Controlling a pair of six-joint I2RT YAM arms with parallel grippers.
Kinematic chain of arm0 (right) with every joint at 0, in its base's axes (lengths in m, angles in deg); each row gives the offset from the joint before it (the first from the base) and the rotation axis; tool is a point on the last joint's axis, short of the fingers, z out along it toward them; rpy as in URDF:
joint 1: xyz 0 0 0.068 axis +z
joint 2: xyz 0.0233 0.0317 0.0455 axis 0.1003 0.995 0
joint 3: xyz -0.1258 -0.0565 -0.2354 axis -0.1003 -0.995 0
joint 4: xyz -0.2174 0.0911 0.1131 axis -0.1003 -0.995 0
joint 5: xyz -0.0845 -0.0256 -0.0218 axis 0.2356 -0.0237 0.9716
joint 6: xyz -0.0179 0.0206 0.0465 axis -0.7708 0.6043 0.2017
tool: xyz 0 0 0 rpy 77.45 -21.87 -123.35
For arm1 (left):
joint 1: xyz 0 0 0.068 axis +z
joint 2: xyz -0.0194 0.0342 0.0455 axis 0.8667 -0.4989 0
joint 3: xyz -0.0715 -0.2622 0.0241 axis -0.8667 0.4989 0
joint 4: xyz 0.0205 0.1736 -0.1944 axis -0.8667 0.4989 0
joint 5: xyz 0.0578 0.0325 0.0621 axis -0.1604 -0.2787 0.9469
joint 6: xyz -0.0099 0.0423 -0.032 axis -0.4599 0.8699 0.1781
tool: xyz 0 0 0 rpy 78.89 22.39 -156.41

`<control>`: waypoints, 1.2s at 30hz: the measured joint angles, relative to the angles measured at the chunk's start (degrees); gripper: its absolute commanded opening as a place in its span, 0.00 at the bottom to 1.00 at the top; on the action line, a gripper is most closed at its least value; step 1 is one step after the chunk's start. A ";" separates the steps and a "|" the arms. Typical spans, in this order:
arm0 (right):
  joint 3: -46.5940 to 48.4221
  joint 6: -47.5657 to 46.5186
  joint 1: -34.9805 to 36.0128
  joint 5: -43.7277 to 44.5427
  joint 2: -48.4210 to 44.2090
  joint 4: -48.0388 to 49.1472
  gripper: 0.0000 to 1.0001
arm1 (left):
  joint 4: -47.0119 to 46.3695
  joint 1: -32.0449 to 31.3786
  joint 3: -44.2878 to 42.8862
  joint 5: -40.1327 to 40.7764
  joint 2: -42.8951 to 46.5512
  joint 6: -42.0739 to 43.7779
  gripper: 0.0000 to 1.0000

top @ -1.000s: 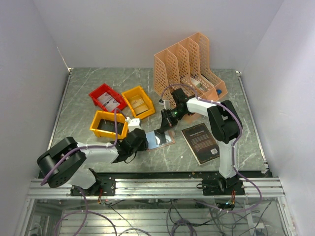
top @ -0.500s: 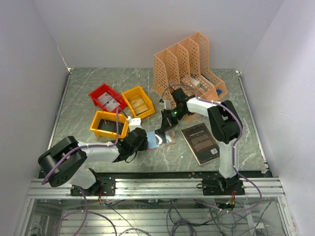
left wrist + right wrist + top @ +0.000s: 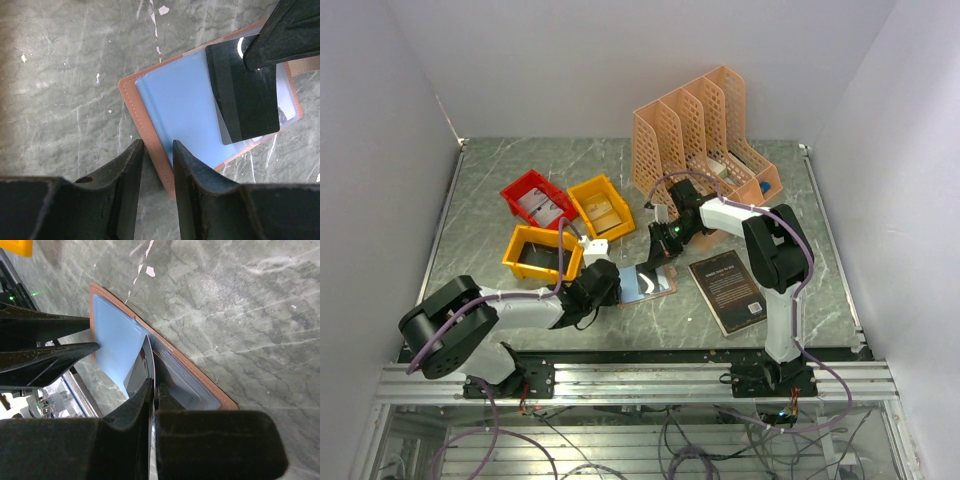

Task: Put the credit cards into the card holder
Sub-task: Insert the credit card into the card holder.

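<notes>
1. The small salmon-pink, leather-like card holder [image 3: 175,95] is lying open and flat on the grey marbled table [image 3: 60,75]. Its pale blue inner faces are up, and it sits at the front between the two arms.
2. The left gripper [image 3: 156,150] has its jaws partly apart with nothing clamped. The fingers straddle the holder's stitched left rim, one tip on the table side and the other over the blue face. Can't tell if it's actually pressing down.
3. The right gripper [image 3: 154,390] is closed tight on a thin, dark, glossy rectangular credit card [image 3: 245,100], pinching it near one end.
4. That card tilts down onto the right half of the holder, with its free end over the clear sleeve there. Honestly can't tell whether the edge is inside the sleeve or just lying on top.
5. Other stuff around:
   - a flat black book [image 3: 727,290] just right of the holder, not touching it
   - a tall peach lattice file organizer [image 3: 655,150] at the back
   - a red plastic bin [image 3: 518,183] and two yellow plastic bins [image 3: 588,185] off to the back left
</notes>
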 measured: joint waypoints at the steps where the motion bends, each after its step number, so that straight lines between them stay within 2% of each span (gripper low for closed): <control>1: 0.00 0.04 0.00 0.22 -0.09 -0.13 0.00 | 0.00 -0.02 0.00 0.00 -0.02 0.07 0.41; 16: 0.00 0.57 0.72 0.55 -0.24 -0.68 0.00 | -0.07 -0.02 0.00 -0.02 -0.02 0.28 0.41; 36: -0.33 3.61 1.92 -4.59 1.60 1.92 0.00 | -0.17 0.00 0.00 -0.07 0.00 0.72 0.41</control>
